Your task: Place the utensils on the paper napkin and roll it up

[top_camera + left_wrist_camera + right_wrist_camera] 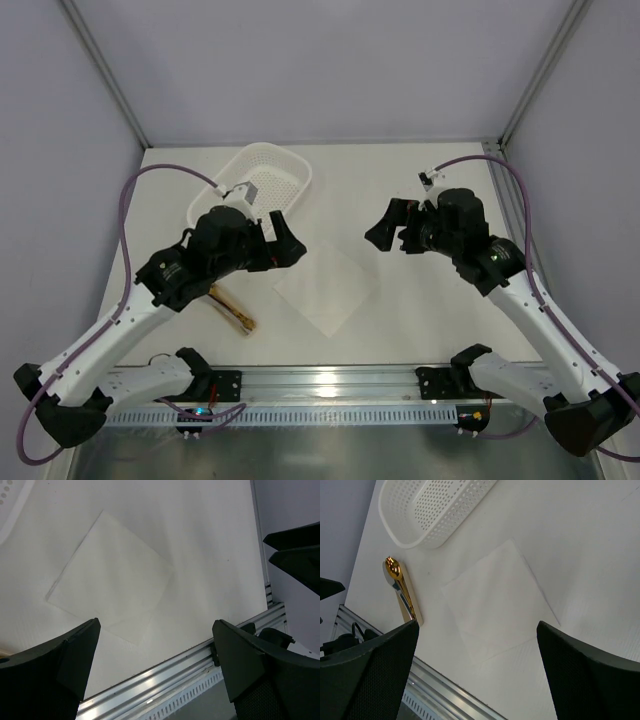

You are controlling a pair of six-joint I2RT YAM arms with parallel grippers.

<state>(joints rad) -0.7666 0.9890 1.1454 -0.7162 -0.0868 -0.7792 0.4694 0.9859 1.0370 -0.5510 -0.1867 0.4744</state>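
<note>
Matt, faintly textured sheet for the thin white square paper napkin (500, 602). Mirror-glossy gold finish on the small gold-bowled metal spoon (392, 570). Smooth, semi-matt moulding on the white perforated plastic basket (435, 510). Matt, finely grained white bench (580, 545). Brushed, shiny aluminium rail (330, 380). Matt black grainy plastic on the right gripper (477, 625).

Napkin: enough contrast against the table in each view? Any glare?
Top external: napkin barely paler than table, edges faint; glare on the rail. Left wrist: edges clearer, rail glints too. Right wrist: outline faint; bright highlight on the gold spoon.
</note>
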